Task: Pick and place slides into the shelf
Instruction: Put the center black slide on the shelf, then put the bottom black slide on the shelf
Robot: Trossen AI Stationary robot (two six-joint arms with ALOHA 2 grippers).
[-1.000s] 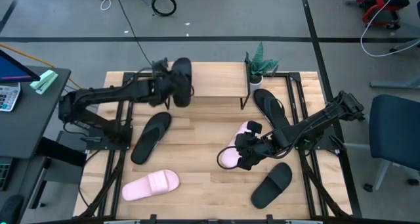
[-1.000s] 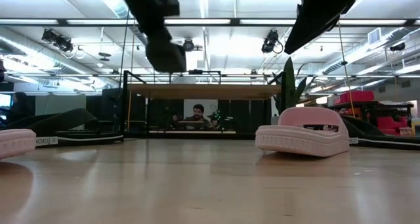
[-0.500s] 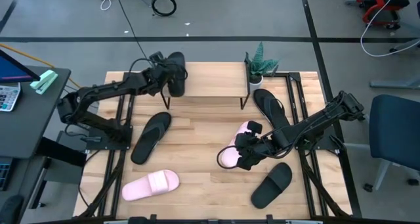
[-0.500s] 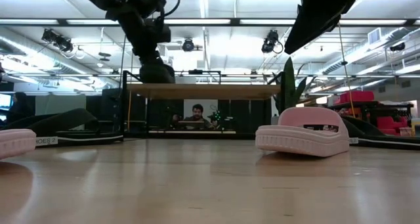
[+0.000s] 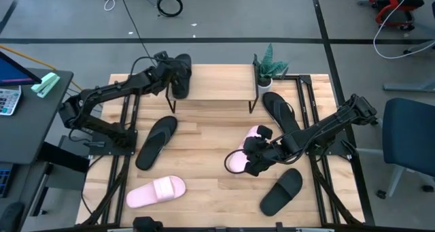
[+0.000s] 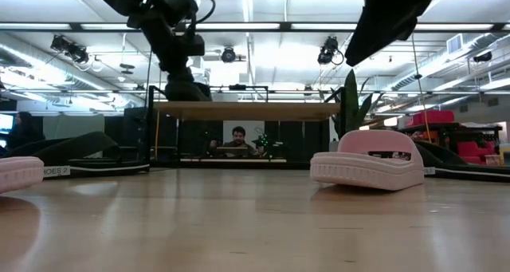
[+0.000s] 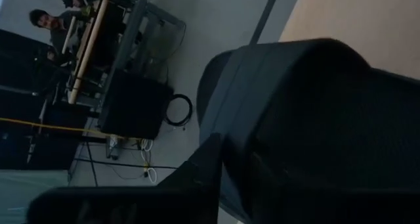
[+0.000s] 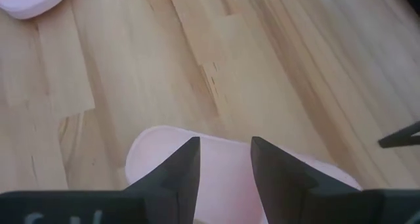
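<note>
We find the left gripper [image 5: 168,74] at the left end of the low light-wood shelf with thin black metal legs [image 5: 224,82], with a black wide-band slide [image 5: 182,74] lying on that end of the top board. The slide fills the left wrist view [image 7: 308,119] close against the fingers. We cannot tell whether the jaws grip it or are letting go of it. We judge this to be the placing step, the slide set on the board's end so the rest of the board is left for others.

The right gripper [image 5: 255,157] hangs over a pale pink wide-band slide [image 5: 246,154] on the slatted wooden tabletop [image 5: 204,157]. Its two dark fingers [image 8: 180,175] stand partly open above the pink band [image 8: 223,171], holding nothing. We judge it is waiting there.

Other slides lie on the tabletop:
- a second pale pink slide [image 5: 155,192] near the front left;
- a thin black flip-flop [image 5: 156,141] left of centre;
- another black flip-flop [image 5: 281,111] just right of the shelf;
- a second black wide-band slide [image 5: 281,191] at the front right.

A small potted plant [image 5: 269,67] stands at the shelf's right end, limiting room there. A person [image 6: 237,141] sits beyond the table.
</note>
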